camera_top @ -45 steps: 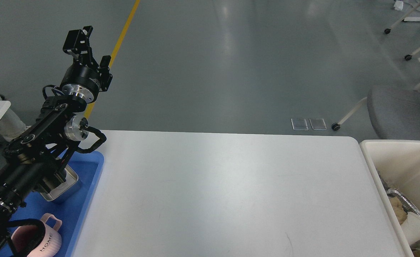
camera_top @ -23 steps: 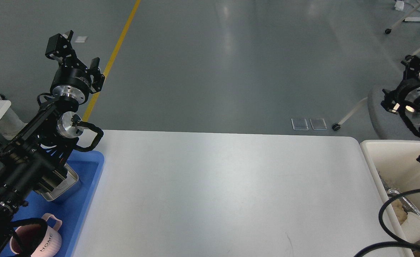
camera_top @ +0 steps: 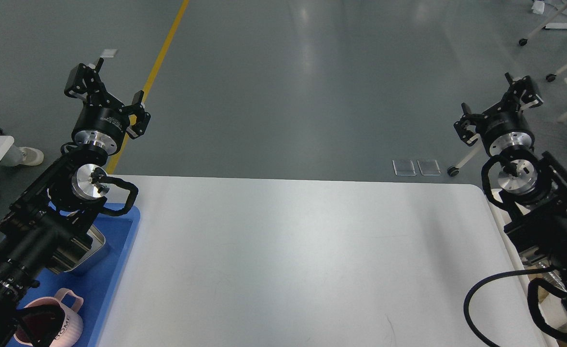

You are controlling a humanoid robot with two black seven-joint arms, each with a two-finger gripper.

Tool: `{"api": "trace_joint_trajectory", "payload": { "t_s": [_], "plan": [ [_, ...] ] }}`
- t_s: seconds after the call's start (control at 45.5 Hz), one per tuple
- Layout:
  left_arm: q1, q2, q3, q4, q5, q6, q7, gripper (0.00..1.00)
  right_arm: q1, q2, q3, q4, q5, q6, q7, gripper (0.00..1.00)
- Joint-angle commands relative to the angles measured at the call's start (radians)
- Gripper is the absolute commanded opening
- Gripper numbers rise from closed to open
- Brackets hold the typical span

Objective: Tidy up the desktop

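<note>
Across the middle of the head view spreads the large plain white matte desktop (camera_top: 303, 260) with rounded corners. Above its far left corner the left gripper (camera_top: 107, 89) is raised, black fingers spread and holding nothing. Above the far right corner the right gripper (camera_top: 498, 103) is raised likewise, fingers apart and empty. At the left edge a blue plastic tray (camera_top: 114, 260) carries a shiny metal container (camera_top: 93, 248) and a smooth pink mug (camera_top: 66, 320).
</note>
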Motion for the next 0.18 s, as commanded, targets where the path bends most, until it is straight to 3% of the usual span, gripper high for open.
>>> {"api": "trace_joint_trajectory", "payload": {
  "t_s": [0.0, 0.154],
  "plan": [
    [0.022, -0.03, -0.032, 0.011, -0.001, -0.063, -0.001, 0.97, -0.044, 0.045, 0.0, -0.007, 0.008, 0.023, 0.036, 1.0],
    [0.034, -0.058, -0.072, 0.013, -0.001, -0.094, -0.015, 0.97, -0.064, 0.052, 0.0, -0.019, 0.008, 0.023, 0.063, 1.0]
  ]
}}
